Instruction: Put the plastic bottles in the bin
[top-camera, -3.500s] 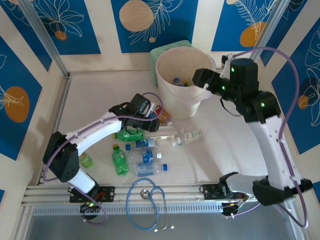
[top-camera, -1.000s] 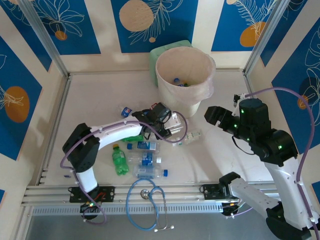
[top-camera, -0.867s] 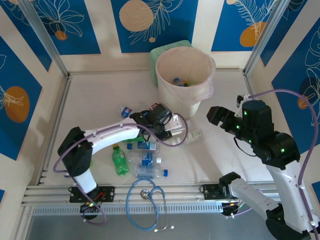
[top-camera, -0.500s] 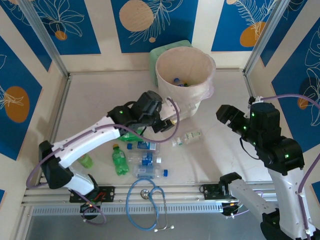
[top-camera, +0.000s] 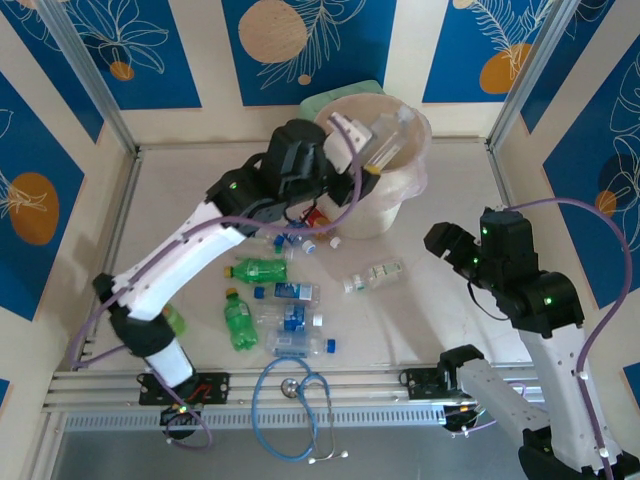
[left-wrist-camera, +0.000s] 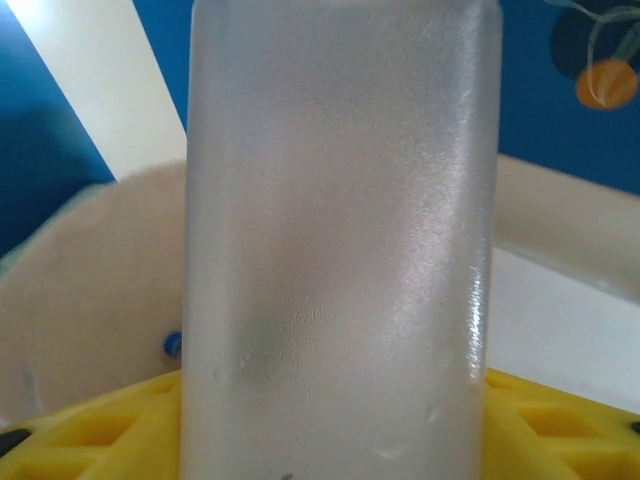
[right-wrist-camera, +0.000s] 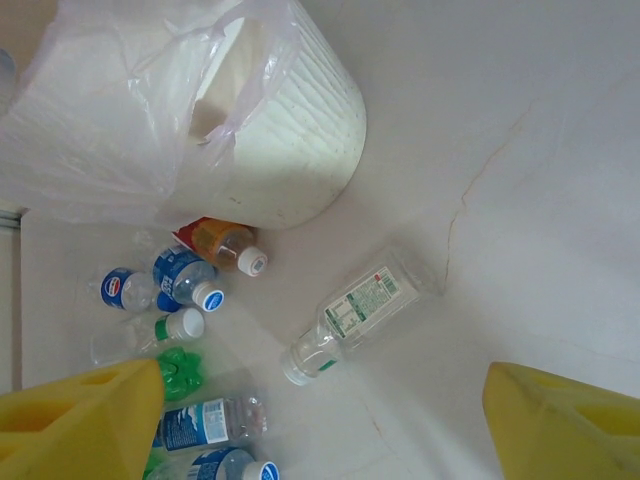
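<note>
From above, my left hand (top-camera: 362, 155) is clamped on a clear bottle (top-camera: 388, 142) and holds it tilted over the near-left rim of the bin (top-camera: 385, 215), which stands at the far side of the bench (top-camera: 200, 200). My right hand (top-camera: 441, 240) hangs to the right of the bin, apart from it. Loose on the bench between my arms lie a green bottle (top-camera: 258, 268), a blue-labelled bottle (top-camera: 292, 290) and a green-labelled bottle (top-camera: 372, 274). Half a second ago my left hand was lower, in front of the bin's wall, with the bottle already in it. Now it is up at the rim. My right hand has shifted only slightly.

My left wrist camera shows the grip itself. The clear bottle (left-wrist-camera: 340, 250) stands upright between my yellow fingers (left-wrist-camera: 80, 435), which press it on both sides. The bin's cream inner wall (left-wrist-camera: 90, 280) curves behind it.

My right wrist camera settles what the top view leaves unclear: my right hand (right-wrist-camera: 320, 425) is spread wide and holds nothing. Beyond it stands the bin (right-wrist-camera: 300, 140), with its liner (right-wrist-camera: 110, 110) hanging over the rim. An orange-labelled bottle (right-wrist-camera: 225, 242) lies just beside the bin's foot, and the green-labelled bottle (right-wrist-camera: 355, 310) lies apart on bare bench.
</note>
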